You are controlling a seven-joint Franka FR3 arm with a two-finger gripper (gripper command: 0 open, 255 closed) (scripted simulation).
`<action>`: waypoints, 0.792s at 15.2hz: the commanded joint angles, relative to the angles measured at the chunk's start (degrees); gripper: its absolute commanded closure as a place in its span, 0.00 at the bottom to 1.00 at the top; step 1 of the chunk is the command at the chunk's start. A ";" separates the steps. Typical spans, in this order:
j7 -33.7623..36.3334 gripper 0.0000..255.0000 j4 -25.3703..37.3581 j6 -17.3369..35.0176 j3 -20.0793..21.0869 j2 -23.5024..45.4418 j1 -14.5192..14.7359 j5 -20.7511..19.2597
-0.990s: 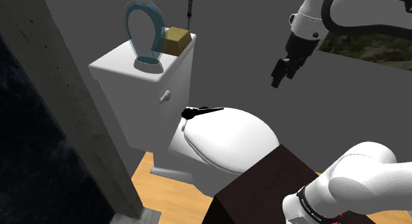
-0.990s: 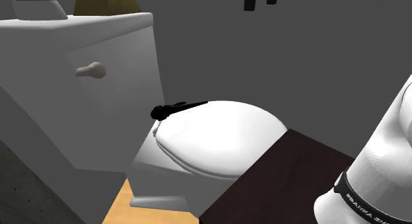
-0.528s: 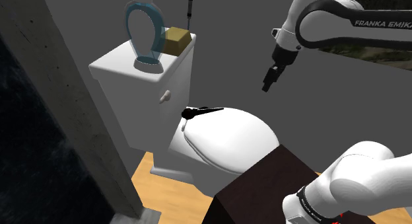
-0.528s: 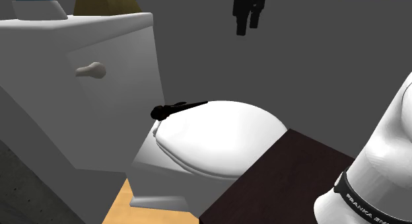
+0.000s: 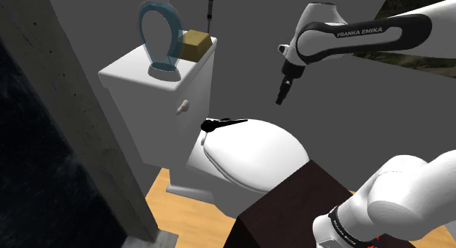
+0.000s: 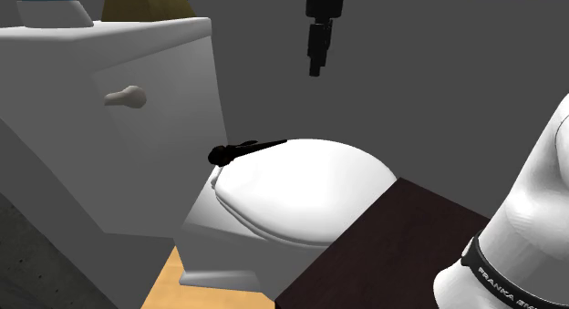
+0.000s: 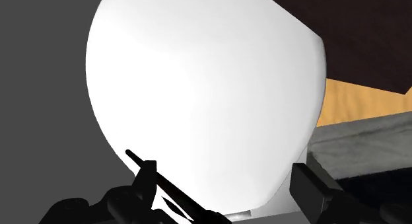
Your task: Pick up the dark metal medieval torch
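The dark torch (image 5: pixel 221 124) lies on the rear of the shut white toilet lid (image 5: pixel 256 153), head toward the tank and thin shaft along the lid's back edge. The second exterior view has the torch (image 6: pixel 244 149) in the same place, lying flat. My black gripper (image 5: pixel 281 99) hangs in the air above and to the shoulder view's right of the torch, pointing down, clear of the lid. It is also up high in the second exterior view (image 6: pixel 315 68). In the wrist view the fingers stand apart, open, with the torch's shaft (image 7: pixel 162 183) near the one finger (image 7: pixel 132 196) and nothing held.
The toilet tank (image 5: pixel 157 93) carries a blue horseshoe-shaped ornament (image 5: pixel 159 34) and a tan box (image 5: pixel 196 44); a flush handle (image 5: pixel 182 105) sticks out. The dark brown stand (image 5: pixel 292 210) sits close by the lid. A concrete pillar (image 5: pixel 73 115) rises at the shoulder view's left.
The arm has swung toward the shoulder view's left and lowered, bringing the gripper closer over the lid. The torch has not moved.
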 commanded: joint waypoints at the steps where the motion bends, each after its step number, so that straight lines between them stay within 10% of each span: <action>1: -5.81 0.00 1.04 2.82 -1.80 4.11 0.73 1.30; 12: -34.62 0.00 16.00 9.78 -2.94 30.15 1.97 14.07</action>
